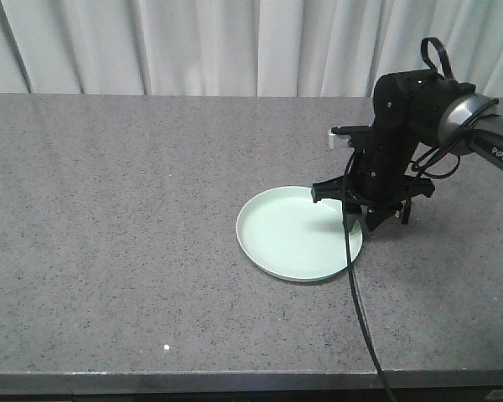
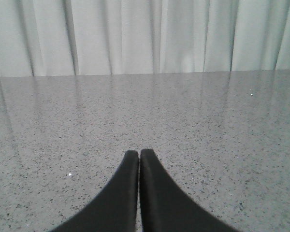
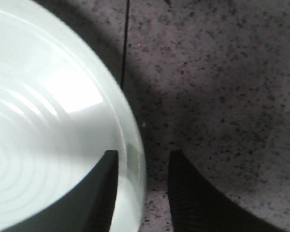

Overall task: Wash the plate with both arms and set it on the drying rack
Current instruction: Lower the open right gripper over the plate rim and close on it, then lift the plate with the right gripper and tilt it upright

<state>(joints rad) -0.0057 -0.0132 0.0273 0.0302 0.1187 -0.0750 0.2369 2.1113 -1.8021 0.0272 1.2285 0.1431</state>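
The pale mint-green plate [image 1: 289,234] lies flat on the grey speckled countertop [image 1: 109,209], right of centre. My right gripper [image 1: 366,224] points down at the plate's right edge. In the right wrist view the right gripper [image 3: 142,157] is open, with one finger over the plate [image 3: 48,121] and the other over the counter, so the rim sits between the jaws. My left gripper [image 2: 138,152] is shut and empty, well above bare counter; it does not show in the exterior view. The drying rack is out of view.
A white curtain [image 1: 193,42] hangs behind the counter's far edge. A black cable [image 1: 360,310] runs from the right arm across the plate's right rim down over the counter's front edge [image 1: 235,381].
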